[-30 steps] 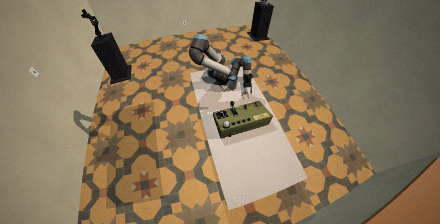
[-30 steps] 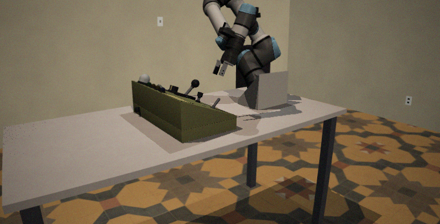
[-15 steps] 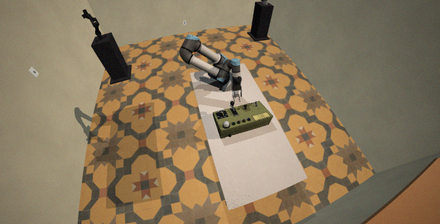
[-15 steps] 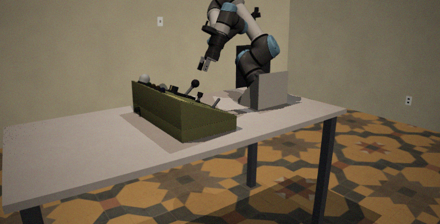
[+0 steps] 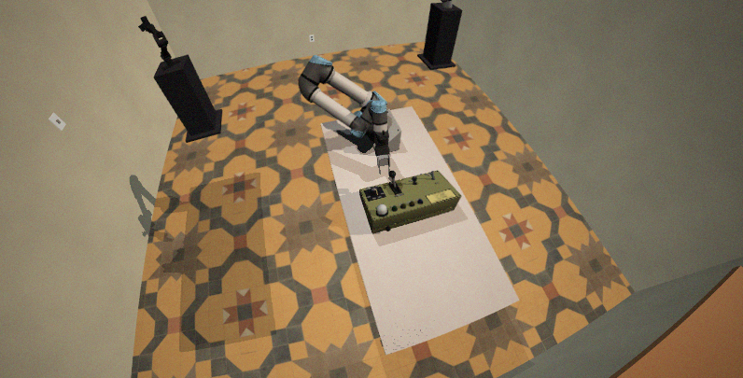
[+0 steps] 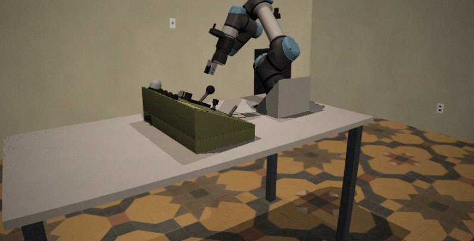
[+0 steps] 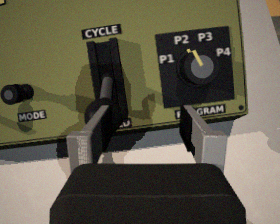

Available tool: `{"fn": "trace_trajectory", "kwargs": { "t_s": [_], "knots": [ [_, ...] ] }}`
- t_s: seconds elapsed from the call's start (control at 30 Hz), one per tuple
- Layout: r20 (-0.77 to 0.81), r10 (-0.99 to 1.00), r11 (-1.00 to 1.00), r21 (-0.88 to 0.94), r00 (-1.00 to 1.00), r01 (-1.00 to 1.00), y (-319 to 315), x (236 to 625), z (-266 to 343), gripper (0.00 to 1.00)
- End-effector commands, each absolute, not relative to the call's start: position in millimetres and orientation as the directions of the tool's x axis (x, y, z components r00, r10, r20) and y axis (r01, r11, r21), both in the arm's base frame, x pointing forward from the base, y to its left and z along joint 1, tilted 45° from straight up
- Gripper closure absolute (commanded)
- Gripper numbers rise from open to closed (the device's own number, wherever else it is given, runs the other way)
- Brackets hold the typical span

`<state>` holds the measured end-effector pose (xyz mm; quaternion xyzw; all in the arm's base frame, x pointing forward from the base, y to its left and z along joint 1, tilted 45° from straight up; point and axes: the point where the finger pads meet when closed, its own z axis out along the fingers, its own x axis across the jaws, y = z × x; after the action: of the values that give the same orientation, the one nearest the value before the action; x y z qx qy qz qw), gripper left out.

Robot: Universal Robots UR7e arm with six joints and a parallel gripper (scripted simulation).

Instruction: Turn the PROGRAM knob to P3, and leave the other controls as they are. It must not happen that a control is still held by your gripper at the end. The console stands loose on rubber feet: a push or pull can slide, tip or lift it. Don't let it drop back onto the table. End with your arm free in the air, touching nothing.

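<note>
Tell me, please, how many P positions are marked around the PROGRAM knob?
4, arcing over the knob: P1 at left, P2 and P3 on top, P4 at right.

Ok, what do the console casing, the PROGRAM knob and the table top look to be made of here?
Console casing: probably painted metal, matte olive, flat panels with crisp edges; plastic is possible.
PROGRAM knob: looks like black plastic, dull finish, with a yellow pointer line.
Table top: looks like pale laminate or painted board, matte and faintly speckled, no grain visible.
</note>
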<state>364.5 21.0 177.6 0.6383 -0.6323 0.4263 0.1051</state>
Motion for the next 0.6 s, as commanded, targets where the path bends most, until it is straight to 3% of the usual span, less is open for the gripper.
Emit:
{"fn": "trace_trajectory", "kwargs": {
  "t_s": [0.0,0.57],
  "knots": [
    [0.681,-0.714,-0.181,-0.406,-0.164,-0.896,12.3,360.3,185.0,0.0],
    [0.681,-0.713,-0.181,-0.406,-0.164,-0.896,11.3,359.8,185.9,0.0]
  ]
}}
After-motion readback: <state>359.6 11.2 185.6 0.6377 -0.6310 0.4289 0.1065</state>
